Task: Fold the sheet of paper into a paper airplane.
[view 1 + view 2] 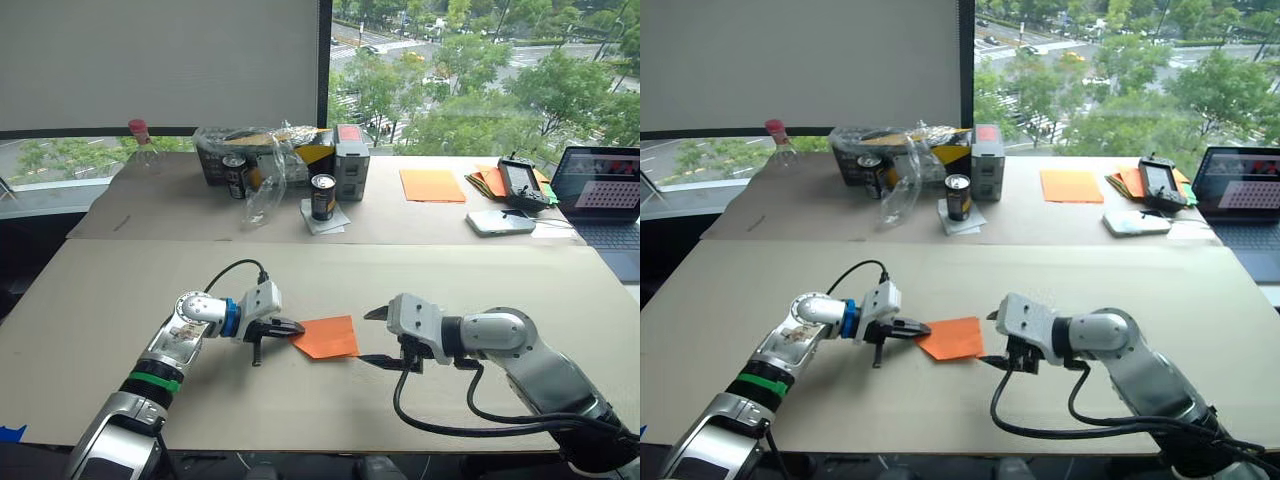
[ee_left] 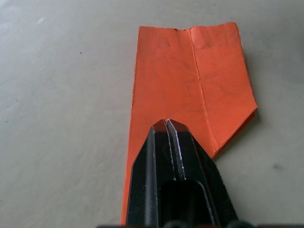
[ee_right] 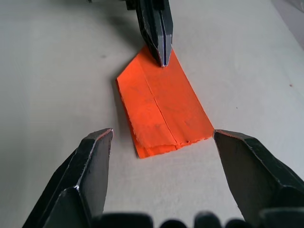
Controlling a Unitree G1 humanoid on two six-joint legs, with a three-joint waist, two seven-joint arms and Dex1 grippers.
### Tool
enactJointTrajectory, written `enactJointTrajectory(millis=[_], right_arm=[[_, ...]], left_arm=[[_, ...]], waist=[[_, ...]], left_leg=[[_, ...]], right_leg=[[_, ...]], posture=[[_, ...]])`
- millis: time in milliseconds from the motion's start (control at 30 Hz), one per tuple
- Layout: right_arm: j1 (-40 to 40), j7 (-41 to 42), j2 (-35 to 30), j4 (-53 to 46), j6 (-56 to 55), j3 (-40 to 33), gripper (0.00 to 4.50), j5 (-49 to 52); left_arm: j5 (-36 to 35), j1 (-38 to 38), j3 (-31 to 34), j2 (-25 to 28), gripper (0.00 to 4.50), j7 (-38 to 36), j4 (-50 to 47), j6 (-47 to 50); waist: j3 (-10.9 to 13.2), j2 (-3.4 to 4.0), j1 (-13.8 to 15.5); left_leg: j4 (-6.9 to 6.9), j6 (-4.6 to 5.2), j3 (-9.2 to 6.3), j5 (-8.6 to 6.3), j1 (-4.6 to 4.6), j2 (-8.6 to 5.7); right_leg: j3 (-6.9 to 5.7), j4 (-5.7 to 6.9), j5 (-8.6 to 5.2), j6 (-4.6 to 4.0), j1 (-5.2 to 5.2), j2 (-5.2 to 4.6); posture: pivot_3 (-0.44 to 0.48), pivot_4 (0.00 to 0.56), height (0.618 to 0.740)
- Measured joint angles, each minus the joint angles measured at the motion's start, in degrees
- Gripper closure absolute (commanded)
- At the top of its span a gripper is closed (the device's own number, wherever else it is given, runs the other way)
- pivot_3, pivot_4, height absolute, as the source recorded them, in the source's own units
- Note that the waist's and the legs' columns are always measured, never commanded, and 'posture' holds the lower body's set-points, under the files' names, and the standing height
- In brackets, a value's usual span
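We cannot see the near end of the sheet of paper (image 2: 190, 90) in the left wrist view, where the closed black fingers (image 2: 173, 190) of the left gripper (image 1: 288, 327) cover it. Whether those fingers pinch the paper or only press on it, we cannot tell. In the right wrist view the fingers (image 3: 85, 175) of the right gripper (image 1: 375, 337) run off the picture's edge. On the far table, the laptop (image 1: 610, 200) is cut by the frame, and the can (image 1: 322, 197) bears print too small for us to read.
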Motion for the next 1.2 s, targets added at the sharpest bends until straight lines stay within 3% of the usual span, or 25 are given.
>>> enactJointTrajectory(millis=[333,1200], right_arm=[[-3.4,-2.0,5.0,12.1,-21.4,2.0,0.77,-8.3],[-4.4,-1.0,5.7,18.0,-32.6,2.7,0.77,-13.1]], left_arm=[[0.4,0.2,-0.1,0.5,4.48,0.0,-0.5,-0.6],[2.0,-2.5,-0.7,0.5,4.48,-1.9,2.5,-2.1]], waist=[[0.0,0.00,-0.1],[0.0,0.01,0.0]], left_leg=[[0.00,0.00,-0.01,0.00,0.01,0.02],[0.00,0.00,0.00,0.00,0.06,0.02]], right_leg=[[0.02,0.03,0.01,-0.01,-0.02,0.03],[0.02,0.09,0.01,-0.02,0.01,0.03]], posture=[[0.000,0.150,0.732],[0.000,0.150,0.732]])
